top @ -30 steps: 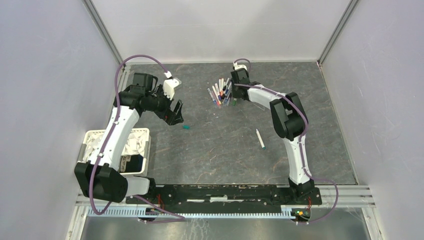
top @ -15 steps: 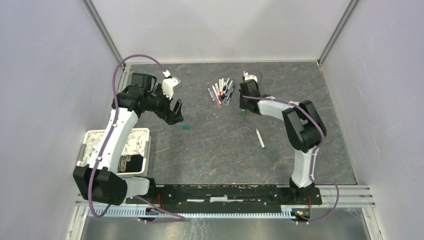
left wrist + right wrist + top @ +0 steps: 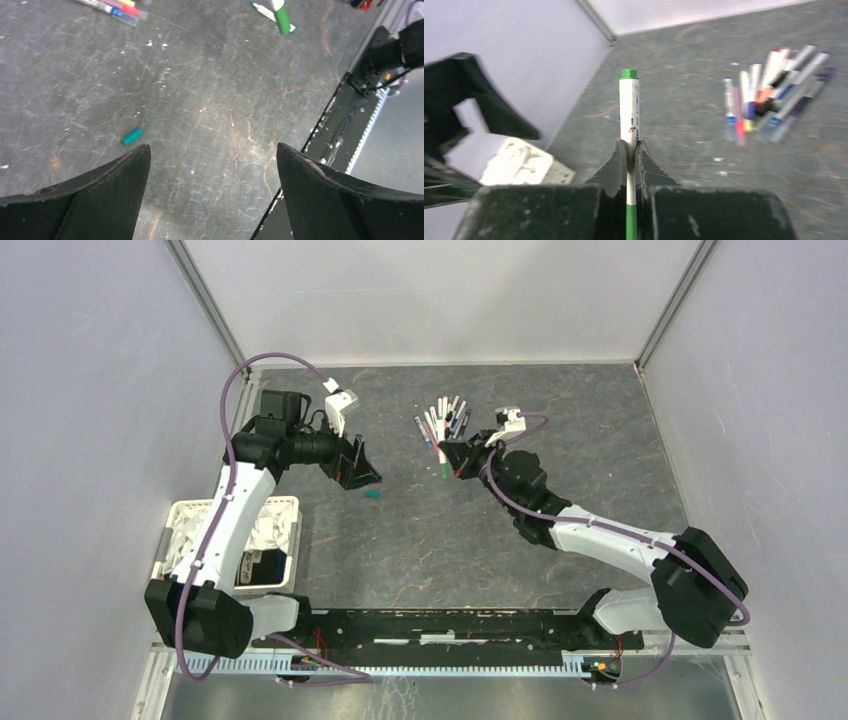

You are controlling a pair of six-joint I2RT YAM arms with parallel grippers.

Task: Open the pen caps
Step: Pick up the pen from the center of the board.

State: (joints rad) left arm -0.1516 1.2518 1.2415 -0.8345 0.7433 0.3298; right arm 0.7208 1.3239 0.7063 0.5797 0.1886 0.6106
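My right gripper (image 3: 452, 462) is shut on a white pen with green ends (image 3: 629, 107), gripping its barrel and holding it above the floor; its green cap (image 3: 281, 15) shows at the top of the left wrist view. The pile of pens (image 3: 443, 422) lies just behind it, and also shows in the right wrist view (image 3: 774, 95). A loose teal cap (image 3: 372, 494) lies on the floor, just ahead of my left finger in the left wrist view (image 3: 132, 136). My left gripper (image 3: 355, 468) hangs open and empty just left of that cap.
A white tray (image 3: 180, 515) with crumpled white material stands at the near left by the left arm. A second white pen with a teal end (image 3: 264, 11) lies on the floor behind the held pen. Grey walls close three sides.
My right gripper has left the pen pile with the green pen in it and swung up and left toward the middle. My left gripper has turned slightly toward the right.
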